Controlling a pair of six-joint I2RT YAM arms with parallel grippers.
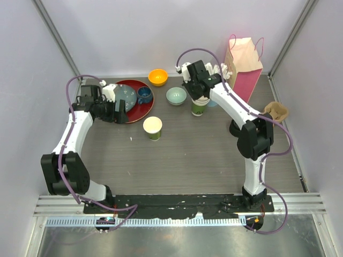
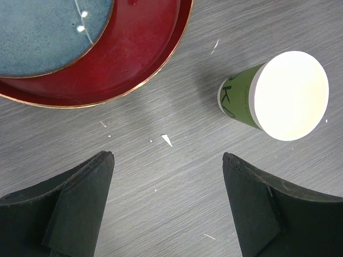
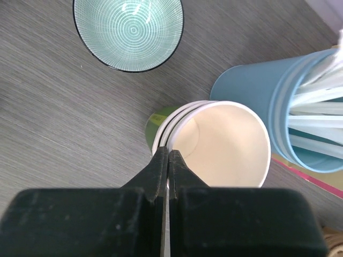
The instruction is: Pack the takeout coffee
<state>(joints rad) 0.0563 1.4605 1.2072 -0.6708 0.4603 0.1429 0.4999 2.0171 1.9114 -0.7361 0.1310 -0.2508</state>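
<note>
Right claw (image 3: pixel 168 160) tight on rim of stacked cups (image 3: pixel 225 139); left claw (image 2: pixel 167 156) wide over table (image 2: pixel 177 214) beside lone cup (image 2: pixel 289 96).

Top external: mounted high behind the arm bases (image 1: pixel 249 195), facing forward and down; whole table (image 1: pixel 187 160) in frame.

Left wrist: close, slanting down past left fingers (image 2: pixel 75 209); sees red plate (image 2: pixel 144 48), lone paper cup (image 2: pixel 284 91).

Right wrist: closer, down past right fingers (image 3: pixel 155 176) into stacked paper cups (image 3: pixel 225 144), teal bowl (image 3: pixel 128 32) beside.

All these objects also appear, small, in the top view.
</note>
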